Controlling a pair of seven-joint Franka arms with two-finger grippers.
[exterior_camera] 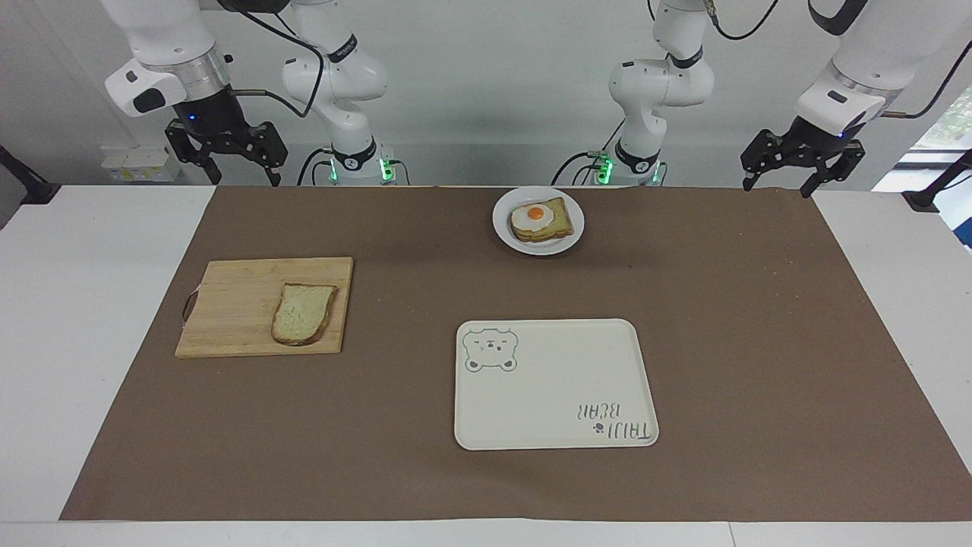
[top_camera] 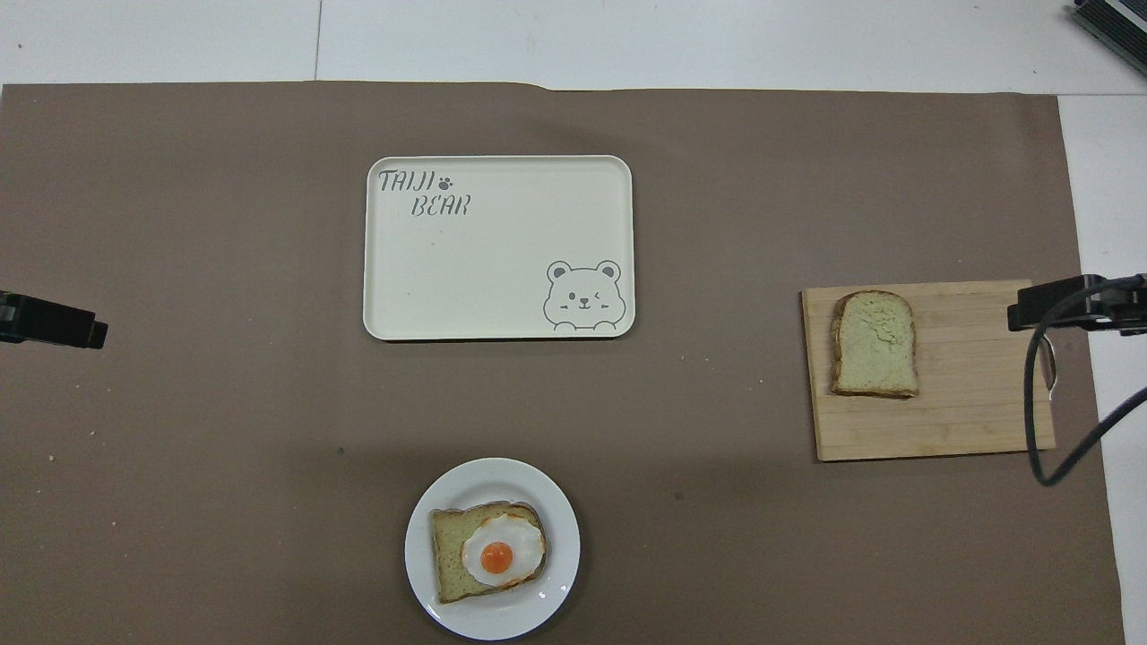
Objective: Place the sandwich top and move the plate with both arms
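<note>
The sandwich top (exterior_camera: 304,313) (top_camera: 874,342), a pale slice with a brown crust, lies flat on a wooden cutting board (exterior_camera: 228,304) (top_camera: 968,394) toward the right arm's end of the table. The small white plate (exterior_camera: 501,222) (top_camera: 421,546) sits close to the robots near the table's middle, carrying a toast slice with a fried egg (exterior_camera: 538,219) (top_camera: 497,555). My right gripper (exterior_camera: 244,173) hangs open and empty in the air above the middle of the table's right end, at the board's end. My left gripper (exterior_camera: 778,186) hangs open and empty above the middle of the table's left end.
A cream rectangular tray with a bear drawing (exterior_camera: 554,395) (top_camera: 497,269) lies farther from the robots than the plate, with nothing on it. A brown mat (exterior_camera: 759,342) covers the table. A black cable (top_camera: 1039,403) loops over the board's end in the overhead view.
</note>
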